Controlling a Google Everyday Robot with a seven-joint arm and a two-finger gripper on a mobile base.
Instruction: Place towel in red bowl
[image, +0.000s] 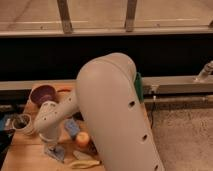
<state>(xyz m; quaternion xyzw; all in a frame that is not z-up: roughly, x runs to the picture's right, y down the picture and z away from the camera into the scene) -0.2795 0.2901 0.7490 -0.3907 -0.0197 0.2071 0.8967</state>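
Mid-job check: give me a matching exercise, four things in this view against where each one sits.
Things: 1 red bowl; 2 round orange fruit; 3 banana; 4 gripper.
Places: A frontmost, right of the gripper; B far left of the table; C low over the table, left of the banana; D directly behind the banana.
Pairs: 1-B; 2-D; 3-A; 4-C.
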